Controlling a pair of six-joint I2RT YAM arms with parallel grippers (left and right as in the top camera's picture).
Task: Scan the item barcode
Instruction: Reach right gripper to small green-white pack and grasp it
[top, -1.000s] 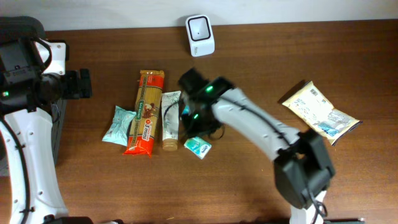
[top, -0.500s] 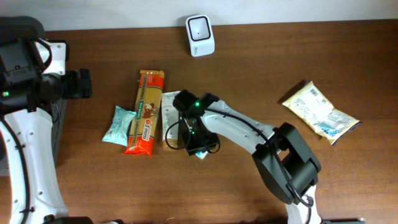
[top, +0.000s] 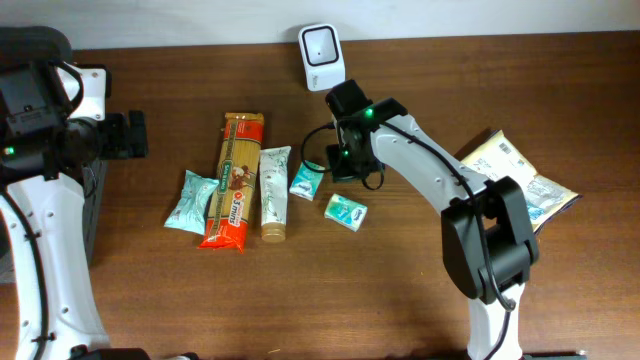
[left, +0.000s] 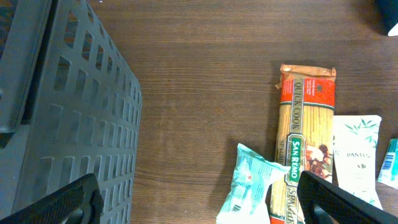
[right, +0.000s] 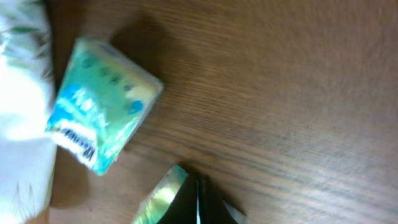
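REMOTE SCAN STATION: The right fingers (right: 198, 200) sit pressed together low over the wooden bench (top: 420, 300). From my console I can tell that nothing is pinched between them. A small teal packet (top: 307, 178) lies flat just beside them, between the fingers and a white Pantene tube (top: 274, 190). A second teal packet (top: 346, 211) lies near, on the side of the fingers away from the white barcode scanner (top: 322, 43). The scanner stands at the bench's far edge, apart from both packets, with neither packet in front of it.

Beside the tube lies a long San Remo spaghetti pack (top: 235, 180), and next to that a pale teal pouch (top: 192, 200). A cream-coloured bag (top: 515, 180) lies well apart on the right side of the bench.

On my left arm, the left fingers (left: 348, 199) stand wide apart and hold nothing. They hang beside a grey slatted crate (left: 62, 112) at the bench's left end, well away from the goods.
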